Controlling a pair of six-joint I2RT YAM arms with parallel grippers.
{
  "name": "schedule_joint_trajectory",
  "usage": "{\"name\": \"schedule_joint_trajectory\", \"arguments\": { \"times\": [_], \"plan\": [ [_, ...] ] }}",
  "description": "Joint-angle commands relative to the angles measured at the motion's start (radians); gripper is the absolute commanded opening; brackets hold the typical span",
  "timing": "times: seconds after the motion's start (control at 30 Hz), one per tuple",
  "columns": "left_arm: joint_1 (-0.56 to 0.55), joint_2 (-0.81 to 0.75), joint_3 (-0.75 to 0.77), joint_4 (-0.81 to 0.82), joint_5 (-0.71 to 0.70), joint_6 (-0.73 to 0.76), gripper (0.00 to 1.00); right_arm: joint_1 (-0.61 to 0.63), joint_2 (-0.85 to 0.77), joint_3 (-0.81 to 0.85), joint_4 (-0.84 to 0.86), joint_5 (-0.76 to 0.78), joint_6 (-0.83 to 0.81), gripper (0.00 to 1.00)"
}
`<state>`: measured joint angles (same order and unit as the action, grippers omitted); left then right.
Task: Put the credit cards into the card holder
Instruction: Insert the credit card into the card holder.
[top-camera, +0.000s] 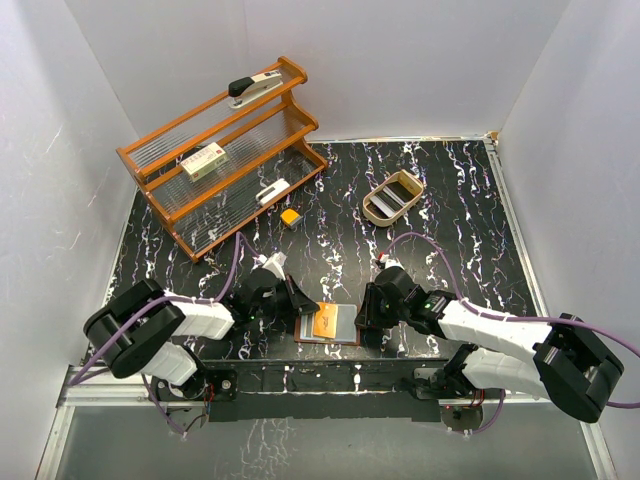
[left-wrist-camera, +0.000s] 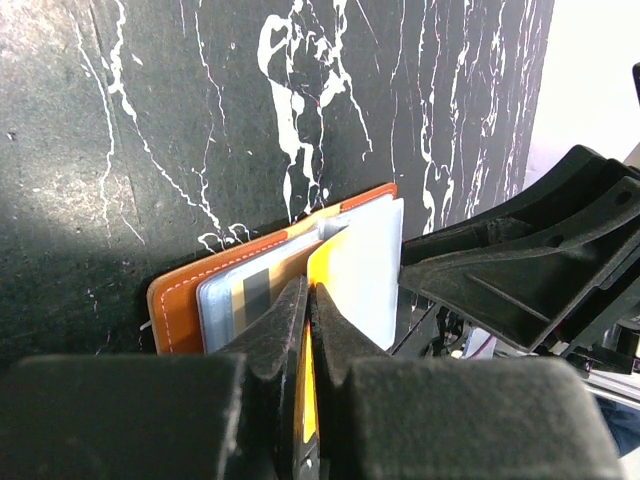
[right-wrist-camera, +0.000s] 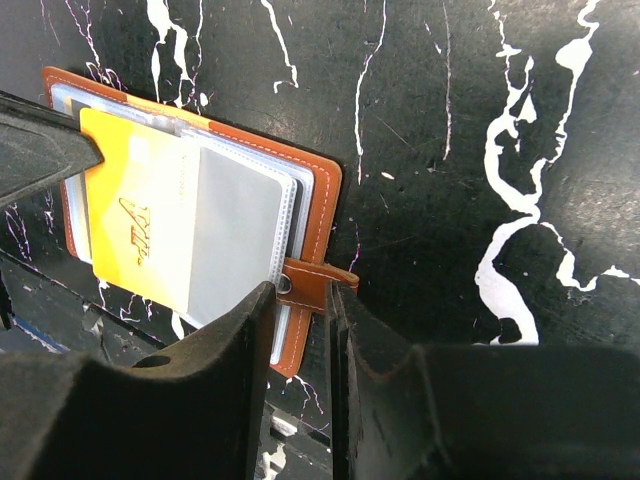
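We find the holder (right-wrist-camera: 318, 190) lying open and flat at the near edge of the table (top-camera: 450, 250), roughly midway between the two arm bases. Its leather cover is down and its clear sleeves (right-wrist-camera: 288, 215) face up. We judge this spot is chosen because both arms can reach it at once, which the job needs.

The right gripper (right-wrist-camera: 300, 292) straddles the closing tab (right-wrist-camera: 318, 280) on the holder's right side, with its jaws drawn in on the tab. We read this grip as an anchor, so that the light holder cannot slide when a card is pushed against it.

The left gripper (left-wrist-camera: 308, 292) is clenched on the card (right-wrist-camera: 140, 230), a yellow one, and pinches it by its edge. The card lies over the sleeves and covers much of the holder, with a grey sleeve between it and the tab. Gripping only the edge leaves most of the card free to slip into a pocket.

From either wrist view we cannot tell whether the card has entered a sleeve or only rests on top. We judge the insertion to be in hand and not finished.

A striped card (left-wrist-camera: 240, 298), grey with a dark band, sits in a sleeve beneath. The tray (top-camera: 393, 197) and rack (top-camera: 225, 150) stand well apart towards the far edge and play no part in the work.
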<state>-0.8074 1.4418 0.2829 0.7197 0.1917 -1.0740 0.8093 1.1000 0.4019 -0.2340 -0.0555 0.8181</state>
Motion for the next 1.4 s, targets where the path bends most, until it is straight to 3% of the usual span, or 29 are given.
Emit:
{"name": "schedule_joint_trajectory", "arguments": {
  "times": [0.0,0.4,0.47,0.57,0.67,0.93,1.37],
  "plan": [
    [-0.005,0.032,0.015,0.063,-0.031,0.023,0.00,0.004,0.007,-0.031,-0.018,-0.005,-0.001,0.25],
    [-0.058,0.075,0.013,0.139,-0.047,-0.051,0.01,0.005,-0.008,-0.032,-0.005,0.003,0.030,0.24],
    [-0.058,0.048,0.017,0.098,-0.056,-0.063,0.13,0.005,-0.007,-0.023,-0.014,0.003,0.027,0.24],
    [-0.058,-0.021,0.050,-0.045,-0.081,-0.051,0.43,0.005,-0.013,-0.003,-0.042,0.003,0.019,0.28],
    [-0.059,-0.095,0.089,-0.196,-0.124,-0.024,0.52,0.005,-0.029,0.031,-0.088,0.005,0.015,0.33],
    [-0.058,-0.184,0.108,-0.309,-0.118,-0.027,0.54,0.005,-0.062,0.054,-0.138,0.017,0.014,0.37],
    [-0.063,-0.055,0.096,-0.168,0.005,-0.058,0.51,0.005,-0.031,0.004,-0.079,0.010,0.021,0.37]
  ]
}}
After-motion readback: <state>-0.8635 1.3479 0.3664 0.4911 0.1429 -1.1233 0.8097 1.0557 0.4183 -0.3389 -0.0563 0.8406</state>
